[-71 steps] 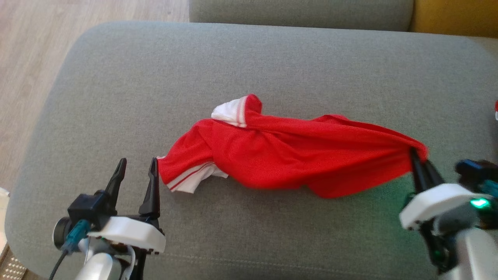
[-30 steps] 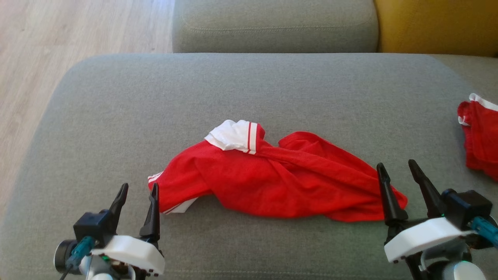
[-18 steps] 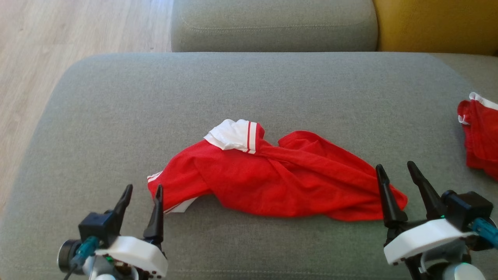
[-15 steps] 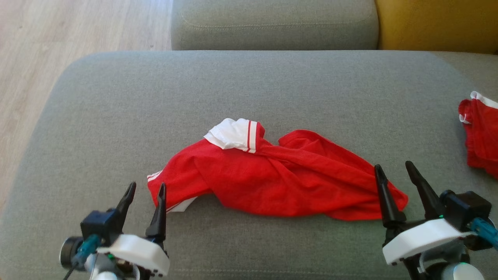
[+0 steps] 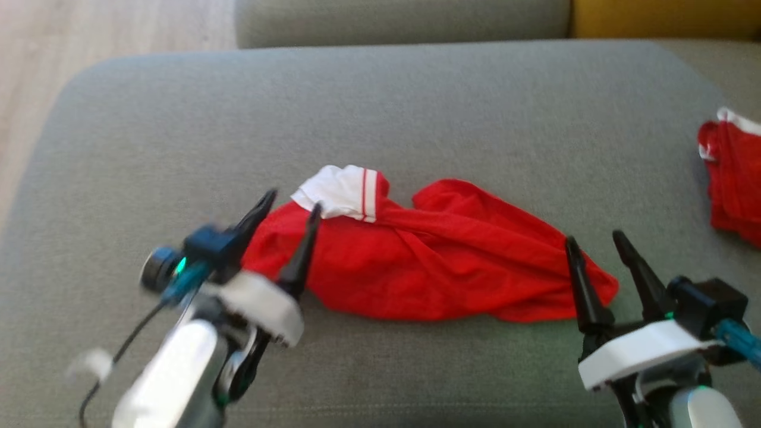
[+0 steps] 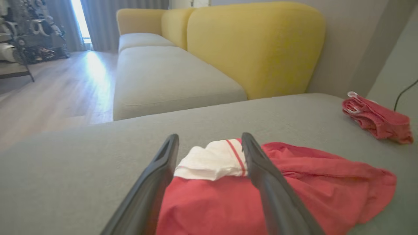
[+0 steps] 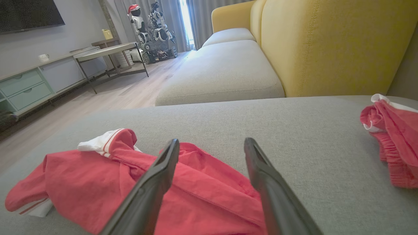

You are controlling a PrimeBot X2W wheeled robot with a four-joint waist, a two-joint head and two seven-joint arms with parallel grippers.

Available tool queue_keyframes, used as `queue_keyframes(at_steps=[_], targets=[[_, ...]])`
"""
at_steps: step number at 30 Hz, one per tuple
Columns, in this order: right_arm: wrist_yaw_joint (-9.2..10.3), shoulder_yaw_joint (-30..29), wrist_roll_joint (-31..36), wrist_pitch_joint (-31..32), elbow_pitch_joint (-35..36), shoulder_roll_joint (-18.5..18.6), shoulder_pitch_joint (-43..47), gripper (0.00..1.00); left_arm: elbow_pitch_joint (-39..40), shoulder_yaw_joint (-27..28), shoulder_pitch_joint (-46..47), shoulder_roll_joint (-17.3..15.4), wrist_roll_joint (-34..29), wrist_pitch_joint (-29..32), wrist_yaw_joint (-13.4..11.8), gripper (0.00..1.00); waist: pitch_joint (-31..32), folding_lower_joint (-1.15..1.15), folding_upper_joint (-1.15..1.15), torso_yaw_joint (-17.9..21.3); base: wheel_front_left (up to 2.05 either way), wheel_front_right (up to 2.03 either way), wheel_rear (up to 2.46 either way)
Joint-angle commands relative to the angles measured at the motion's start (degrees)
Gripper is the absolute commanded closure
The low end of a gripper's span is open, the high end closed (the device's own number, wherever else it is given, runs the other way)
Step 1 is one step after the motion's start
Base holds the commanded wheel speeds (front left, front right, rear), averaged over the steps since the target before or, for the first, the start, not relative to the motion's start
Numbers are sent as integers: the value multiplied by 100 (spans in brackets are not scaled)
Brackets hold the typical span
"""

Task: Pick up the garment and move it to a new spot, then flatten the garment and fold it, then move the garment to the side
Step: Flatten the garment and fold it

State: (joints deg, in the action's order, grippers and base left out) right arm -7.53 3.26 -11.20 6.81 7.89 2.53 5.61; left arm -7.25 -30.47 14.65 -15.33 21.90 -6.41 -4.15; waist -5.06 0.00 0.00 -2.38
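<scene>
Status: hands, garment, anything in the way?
Left hand open over left end of garment. Right hand open at its right end. Garment crumpled on cushion, unheld. Second red garment far right, apart.

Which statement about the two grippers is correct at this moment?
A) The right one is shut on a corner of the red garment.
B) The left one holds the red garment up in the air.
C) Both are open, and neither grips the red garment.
C: the left gripper and the right gripper both have their fingers spread apart, and the red garment lies crumpled on the grey cushion.
</scene>
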Motion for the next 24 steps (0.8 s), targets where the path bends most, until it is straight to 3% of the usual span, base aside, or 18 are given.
queue_keyframes(at_steps=[1,7,19,20,21,24], targets=[[4,147,-60,-57,219,35,-302,0,41,113,457,-22,-30,115,120,0,-197,0,0,128,0,0,0],[4,205,-95,-128,144,35,-435,0,-798,-150,1024,8,-14,644,476,0,-477,0,0,324,0,0,0],[4,225,-184,-238,16,35,-534,0,-1447,-125,1319,18,3,548,447,3,-623,0,0,424,0,0,0],[4,231,-188,-240,10,35,-542,0,-1456,-120,1340,21,13,518,458,67,-630,0,0,431,0,0,0],[4,231,-194,-241,3,35,-548,0,-1463,-115,1358,25,25,489,466,100,-635,0,0,435,0,0,0],[4,159,-224,-233,-46,35,-538,0,-1428,-114,1404,16,17,403,469,100,-653,0,0,444,0,0,0]])
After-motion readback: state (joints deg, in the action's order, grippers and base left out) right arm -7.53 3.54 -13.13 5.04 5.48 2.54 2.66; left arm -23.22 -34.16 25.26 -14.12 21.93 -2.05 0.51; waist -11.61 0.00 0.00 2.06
